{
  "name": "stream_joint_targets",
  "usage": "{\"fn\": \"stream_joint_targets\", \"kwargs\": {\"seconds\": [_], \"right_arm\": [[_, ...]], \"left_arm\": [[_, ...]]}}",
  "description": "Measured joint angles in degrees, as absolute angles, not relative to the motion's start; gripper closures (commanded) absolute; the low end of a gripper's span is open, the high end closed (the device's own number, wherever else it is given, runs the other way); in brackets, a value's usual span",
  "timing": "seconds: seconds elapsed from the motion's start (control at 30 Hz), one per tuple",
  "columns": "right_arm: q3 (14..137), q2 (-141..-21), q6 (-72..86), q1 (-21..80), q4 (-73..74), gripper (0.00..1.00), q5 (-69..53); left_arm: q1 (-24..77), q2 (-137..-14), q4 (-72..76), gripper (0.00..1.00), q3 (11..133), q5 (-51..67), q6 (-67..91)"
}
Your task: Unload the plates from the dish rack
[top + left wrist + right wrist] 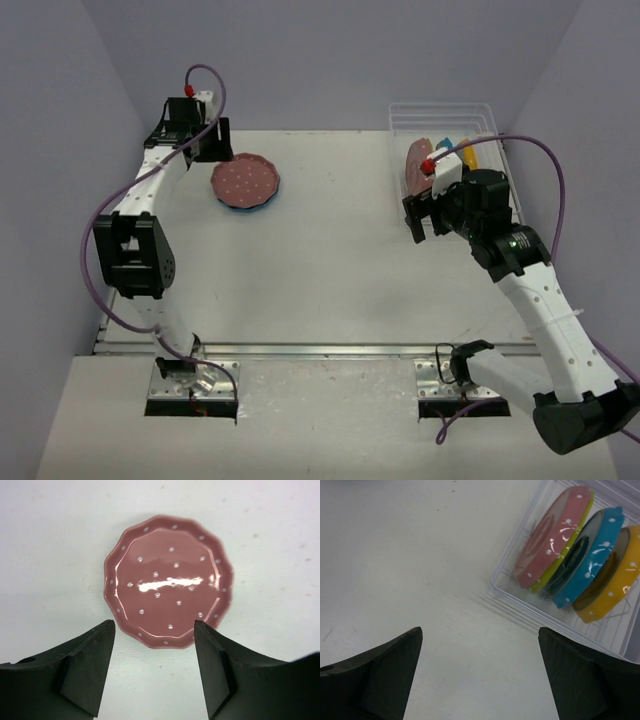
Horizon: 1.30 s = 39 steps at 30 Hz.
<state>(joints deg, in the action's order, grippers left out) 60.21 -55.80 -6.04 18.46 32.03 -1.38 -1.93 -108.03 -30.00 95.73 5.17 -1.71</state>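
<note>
A pink dotted plate [245, 180] lies flat on the table at the far left, with a blue rim showing beneath it. It sits in the middle of the left wrist view [170, 580]. My left gripper [212, 148] [154, 630] is open and empty, just left of that plate and above the table. The clear dish rack [440, 106] [530, 607] stands at the far right. It holds a pink plate [552, 535], a yellow-green plate [570, 547], a blue plate [592, 557] and an orange-yellow plate [617, 580], all on edge. My right gripper [425, 222] [480, 635] is open and empty, in front of the rack.
The white table [330, 260] ends at a metal strip [330, 350] along its near edge. Purple walls close in the back and both sides. Purple cables loop off both arms.
</note>
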Motion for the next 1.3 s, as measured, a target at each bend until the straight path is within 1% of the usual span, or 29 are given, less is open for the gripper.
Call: {"fn": "stream_joint_targets", "kwargs": {"seconds": [0.1,0.2,0.4,0.53,0.7,0.9,1.1,1.3], "right_arm": [[65.1,-60.8,-4.8,12.4,33.7,0.04,-1.2],[71.0,-66.8,-3.7,4.4,35.3,0.07,-3.8],[82.8,-78.8,-4.4,-7.2,38.8,0.08,-8.9],[87.4,-84.3,-6.1,-12.5,40.0,0.14,-10.7],[92.4,-90.9,-8.5,-15.2,41.7,0.18,-10.8],[97.9,-99.0,-10.1,-15.2,43.7,0.21,-11.8],[98.6,-104.2,-10.6,-15.2,44.2,0.27,-12.1],[97.0,-108.0,-10.6,-14.9,40.1,0.32,-11.9]], "left_arm": [[-1.9,-101.7,-30.6,0.38,96.0,8.9,-1.7],[-1.9,-94.8,-30.5,0.37,94.2,11.7,-1.7],[-1.9,-82.4,-29.6,0.37,84.2,15.2,-3.0],[-1.9,-78.6,-29.7,0.37,78.2,16.9,-4.3],[-1.8,-77.6,-29.8,0.37,73.4,18.9,-5.4],[-1.6,-77.6,-29.3,0.37,72.5,19.8,-5.8],[-1.5,-78.6,-28.6,0.37,72.5,20.0,-6.2],[-1.5,-81.4,-28.5,0.37,72.5,20.0,-6.2]]}}
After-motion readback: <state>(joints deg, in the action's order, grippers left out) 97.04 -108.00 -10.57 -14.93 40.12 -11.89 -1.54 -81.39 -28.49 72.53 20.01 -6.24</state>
